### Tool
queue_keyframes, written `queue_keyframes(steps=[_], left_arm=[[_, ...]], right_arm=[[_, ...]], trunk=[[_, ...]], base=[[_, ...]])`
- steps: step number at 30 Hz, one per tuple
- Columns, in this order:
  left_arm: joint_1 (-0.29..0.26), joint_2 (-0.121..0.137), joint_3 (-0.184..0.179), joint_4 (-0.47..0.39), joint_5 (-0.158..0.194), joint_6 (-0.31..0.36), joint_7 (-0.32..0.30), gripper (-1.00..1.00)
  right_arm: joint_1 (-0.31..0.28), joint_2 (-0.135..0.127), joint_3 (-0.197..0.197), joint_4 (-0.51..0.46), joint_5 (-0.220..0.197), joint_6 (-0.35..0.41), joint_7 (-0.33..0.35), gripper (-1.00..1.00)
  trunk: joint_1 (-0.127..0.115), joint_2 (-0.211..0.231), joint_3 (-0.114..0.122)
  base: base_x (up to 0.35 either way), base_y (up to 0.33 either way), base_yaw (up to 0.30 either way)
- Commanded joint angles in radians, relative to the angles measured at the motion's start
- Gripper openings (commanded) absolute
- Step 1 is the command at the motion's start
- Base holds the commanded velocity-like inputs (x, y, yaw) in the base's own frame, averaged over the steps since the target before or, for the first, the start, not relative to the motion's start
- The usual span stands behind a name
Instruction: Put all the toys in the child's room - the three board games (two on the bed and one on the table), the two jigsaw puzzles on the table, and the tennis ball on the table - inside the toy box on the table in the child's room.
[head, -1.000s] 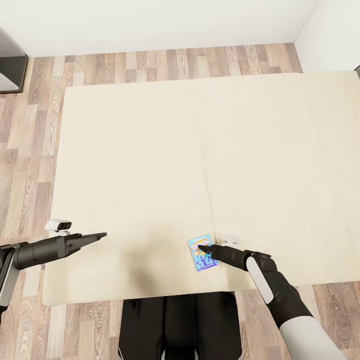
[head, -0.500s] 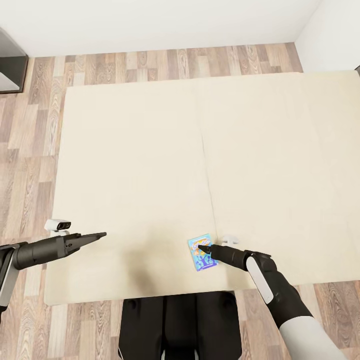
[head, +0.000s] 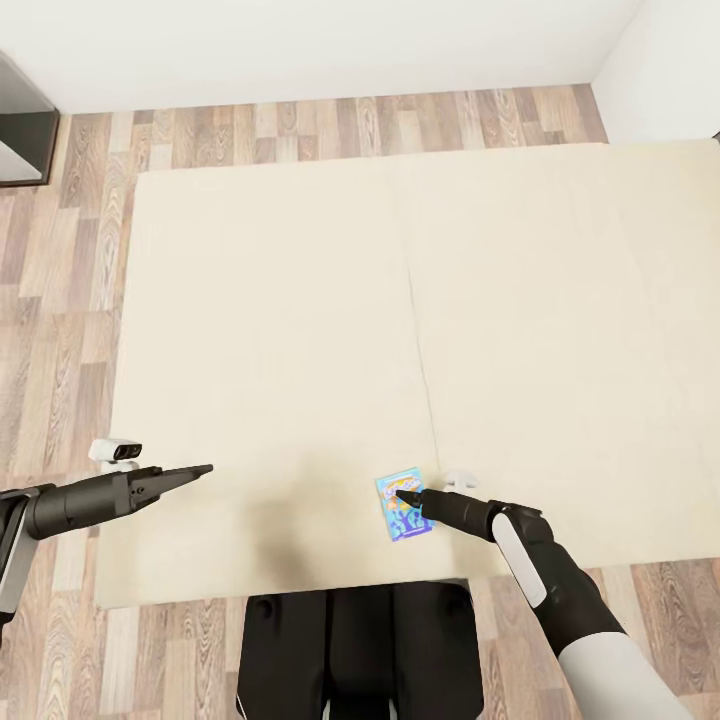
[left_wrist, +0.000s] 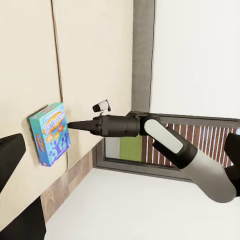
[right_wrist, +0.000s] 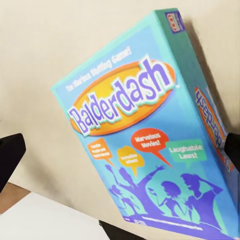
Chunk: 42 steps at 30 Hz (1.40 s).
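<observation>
Your broad beige two-section bed carries one flat light-blue printed board game, lying right at the tip of the right tool. Whether that tool is parted or holds anything, you cannot tell. The left tool hangs well apart, open and empty. Press on, and the box may slide off the near edge

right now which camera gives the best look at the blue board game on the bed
The right wrist view: the board game is close up, its "Balderdash" title readable. The head view shows it small on the bed at the right gripper; the left wrist view shows it small, side-on.
</observation>
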Motion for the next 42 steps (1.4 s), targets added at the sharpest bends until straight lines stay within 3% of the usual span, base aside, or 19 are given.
queue_keyframes(steps=[1,42], left_arm=[[0.000,0.000,0.000,0.000,-0.001,0.011,-0.004,1.00],[0.000,0.000,0.000,0.000,-0.001,0.011,-0.004,1.00]], right_arm=[[0.000,-0.001,0.001,-0.001,-0.002,0.004,0.001,1.00],[0.000,-0.009,0.000,-0.001,-0.002,0.004,0.002,1.00]], trunk=[[0.001,-0.002,-0.001],[0.001,-0.002,-0.001]], base=[[-0.007,0.018,0.000],[0.000,0.026,0.000]])
